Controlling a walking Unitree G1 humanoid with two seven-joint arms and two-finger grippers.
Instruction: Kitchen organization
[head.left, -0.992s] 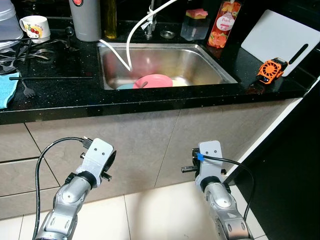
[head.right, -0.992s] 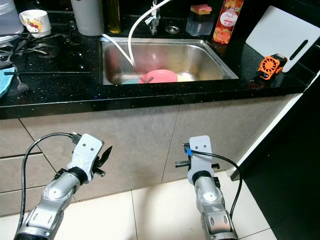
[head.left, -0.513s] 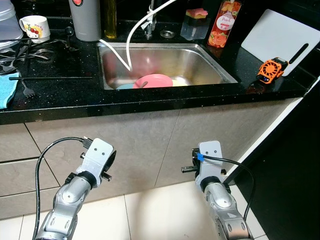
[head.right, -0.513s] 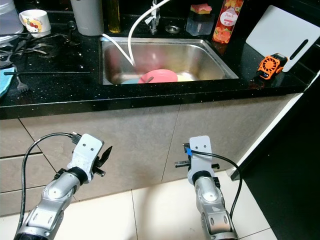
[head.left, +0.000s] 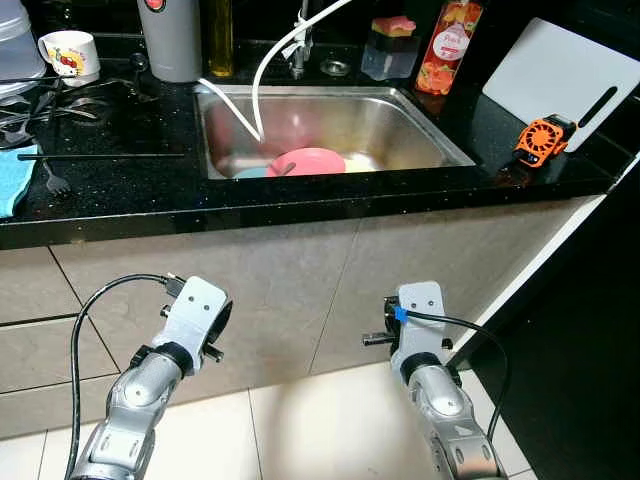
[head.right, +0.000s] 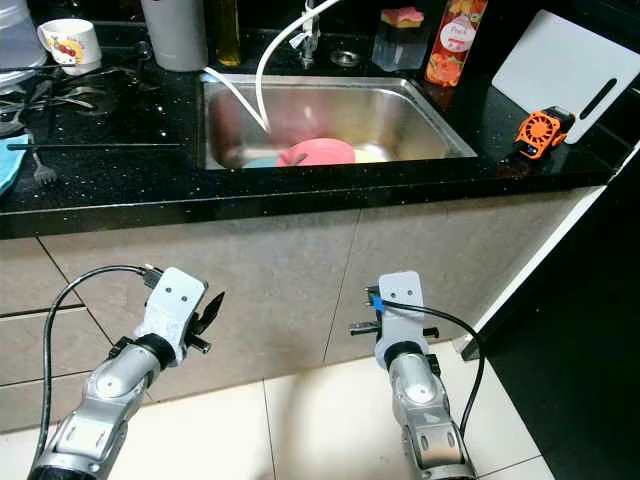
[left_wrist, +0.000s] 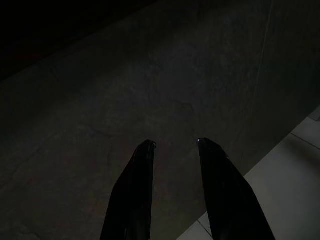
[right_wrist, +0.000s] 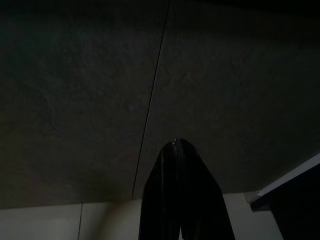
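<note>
1. The pink plate (head.left: 305, 161) lies in the sink (head.left: 440, 140), down low under the white hose (head.left: 262, 75). A reach for it could bump the hose or knock the red bottle (head.left: 447, 47) behind the sink, I think.
2. Both arms hang low in front of the cupboard doors (head.right: 300, 270), below the sink.
3. The left gripper (left_wrist: 175, 145) has its jaws a little apart, holding nothing.
4. The right gripper (right_wrist: 177, 142) has its jaws closed together, holding nothing.
</note>
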